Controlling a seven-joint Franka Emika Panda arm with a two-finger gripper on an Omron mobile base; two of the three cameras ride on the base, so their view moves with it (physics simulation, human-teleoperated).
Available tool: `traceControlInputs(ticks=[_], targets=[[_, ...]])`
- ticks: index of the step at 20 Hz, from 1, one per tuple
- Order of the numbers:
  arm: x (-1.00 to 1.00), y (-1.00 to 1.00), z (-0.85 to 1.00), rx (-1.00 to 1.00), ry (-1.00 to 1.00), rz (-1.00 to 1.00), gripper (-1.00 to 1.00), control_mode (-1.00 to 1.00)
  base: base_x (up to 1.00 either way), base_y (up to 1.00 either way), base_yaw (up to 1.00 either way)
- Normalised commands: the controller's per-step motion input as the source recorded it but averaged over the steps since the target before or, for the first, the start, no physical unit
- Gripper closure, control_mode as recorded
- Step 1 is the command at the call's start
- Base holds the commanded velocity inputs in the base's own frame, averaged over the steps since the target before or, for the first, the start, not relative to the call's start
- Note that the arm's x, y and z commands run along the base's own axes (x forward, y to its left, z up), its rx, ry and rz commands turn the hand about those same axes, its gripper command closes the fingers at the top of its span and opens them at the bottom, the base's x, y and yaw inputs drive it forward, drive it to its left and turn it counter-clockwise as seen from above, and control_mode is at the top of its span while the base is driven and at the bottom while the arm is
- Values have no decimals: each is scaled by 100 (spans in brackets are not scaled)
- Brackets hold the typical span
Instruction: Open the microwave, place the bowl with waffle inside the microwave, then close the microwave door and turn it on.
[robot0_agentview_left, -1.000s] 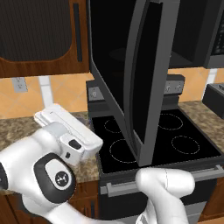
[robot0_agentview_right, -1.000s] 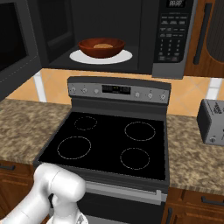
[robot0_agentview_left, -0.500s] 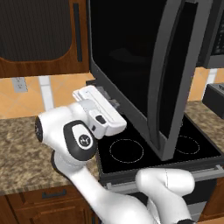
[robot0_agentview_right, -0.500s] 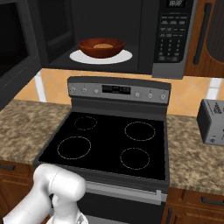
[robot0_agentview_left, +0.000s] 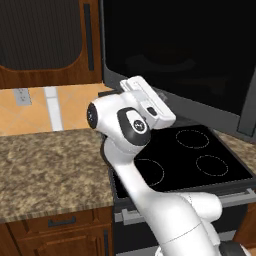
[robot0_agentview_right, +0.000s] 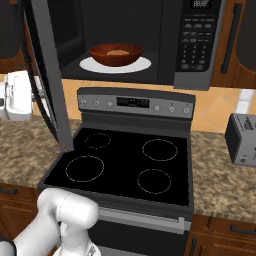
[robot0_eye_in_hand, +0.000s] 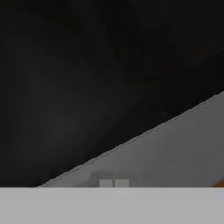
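Observation:
The microwave (robot0_agentview_right: 197, 60) stands open above the stove. Inside it the reddish-brown bowl (robot0_agentview_right: 105, 56) sits on a white round plate (robot0_agentview_right: 89, 65), with the tan waffle (robot0_agentview_right: 118, 52) lying in it. The microwave door (robot0_agentview_right: 47, 75) is partly swung in and stands edge-on at the left in the right base view. In the left base view its black glass (robot0_agentview_left: 190, 55) covers the upper right. My white hand (robot0_agentview_left: 149, 102) rests against the door's outer face. In the hand view my gripper (robot0_eye_in_hand: 113, 183) is shut and empty, tips against the door's glass (robot0_eye_in_hand: 87, 87) and grey border (robot0_eye_in_hand: 175, 148).
The black glass-top stove (robot0_agentview_right: 125, 165) lies below the microwave, between granite counters (robot0_agentview_left: 50, 165). A grey toaster (robot0_agentview_right: 242, 140) stands on the right counter. Dark-panelled wooden cabinets (robot0_agentview_left: 45, 40) flank the microwave. My arm's elbow (robot0_agentview_right: 67, 212) is low in front of the stove.
The microwave door has swung further toward closing. My hand has moved right and up with it, staying against its outer face. The bowl has not moved.

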Motion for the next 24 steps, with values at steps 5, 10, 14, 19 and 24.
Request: traceControlInputs(ticks=[5,10,14,19,24], targets=[[68,-95,56,9,-21,4,100,-100,0,0,0],[36,-68,73,13,-17,18,100,-100,0,0,0],[65,-37,53,24,0,28,100,-100,0,0,0],[93,-16,1,18,16,30,100,-100,0,0,0],[100,-8,-17,14,13,28,100,-100,0,0,0]])
